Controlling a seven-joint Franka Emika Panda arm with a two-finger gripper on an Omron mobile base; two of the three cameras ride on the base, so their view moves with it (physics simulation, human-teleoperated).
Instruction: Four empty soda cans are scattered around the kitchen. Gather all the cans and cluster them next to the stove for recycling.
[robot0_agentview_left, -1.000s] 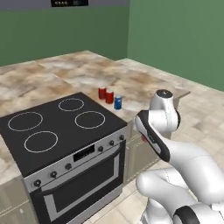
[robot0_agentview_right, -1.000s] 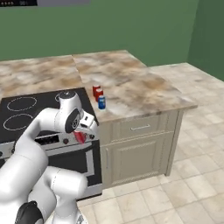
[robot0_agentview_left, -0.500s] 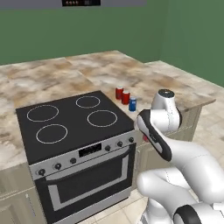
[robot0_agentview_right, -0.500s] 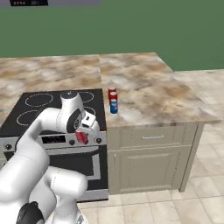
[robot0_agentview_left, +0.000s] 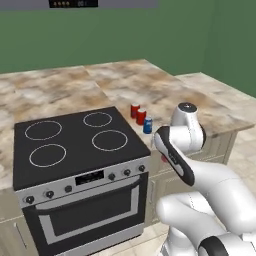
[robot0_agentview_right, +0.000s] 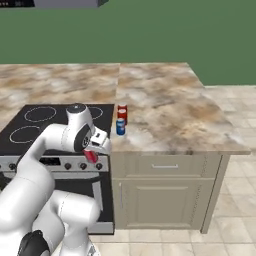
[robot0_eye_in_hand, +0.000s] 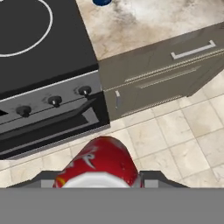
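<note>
My gripper (robot0_agentview_right: 93, 153) is clamped on a red soda can (robot0_eye_in_hand: 99, 164), carried toward the cluster beside the stove (robot0_agentview_left: 75, 145).

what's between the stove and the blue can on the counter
In the left base view, only a narrow strip of bare marble counter separates the stove from the blue can; two red cans stand just behind it.

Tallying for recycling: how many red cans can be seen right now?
3. Two red cans stand on the counter beside the stove; one red can is in the gripper. Others may be hidden.
</note>
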